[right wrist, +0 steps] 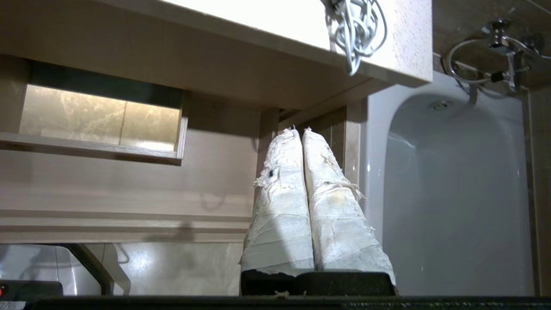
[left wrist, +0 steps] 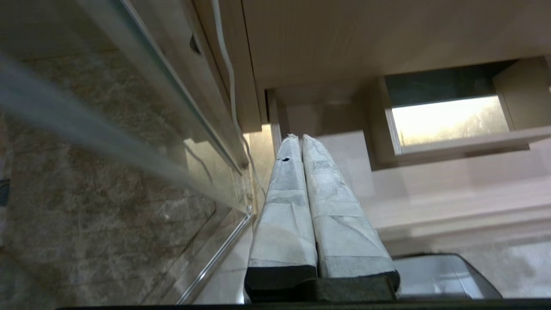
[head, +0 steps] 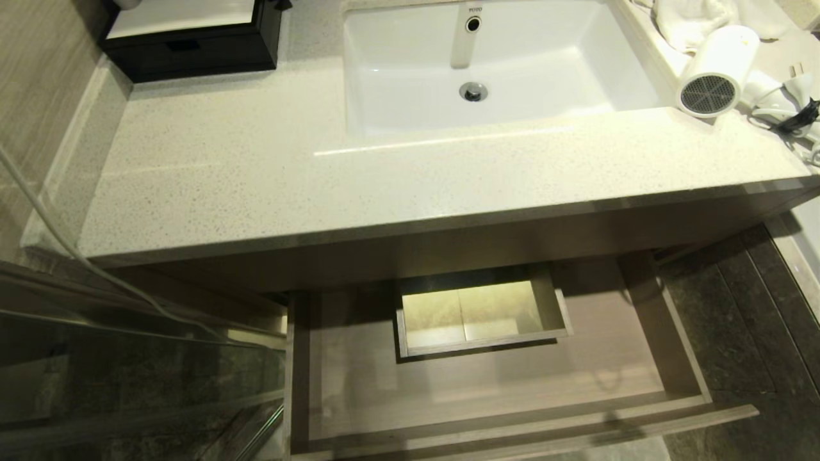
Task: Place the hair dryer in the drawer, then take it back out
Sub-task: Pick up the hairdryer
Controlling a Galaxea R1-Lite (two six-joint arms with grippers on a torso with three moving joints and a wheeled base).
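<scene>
Two grippers: neither holds anything, both low in front of the vanity, out of the head view.
right gripper: taped fingers pressed together, empty, beside the drawer's right side near the bathtub.
left gripper: fingers closed together, empty, parked by the glass panel at the drawer's left side.
hair dryer: lying on the countertop right of the sink, grille facing the front edge, towel just behind it, cord bundled to its right.
drawer: pulled out under the counter, floor bare, boxed cut-out mid-back.
step, my read: reach and pick, nothing started yet.
how to do it well: open the right claw wide before approach, raise it above counter level, come at the barrel from above and across its width, behind the grille.
risk: fat smooth barrel can roll or slip; cord may snag on the counter edge.
placement: set it on the open drawer floor, right of the cut-out.
</scene>
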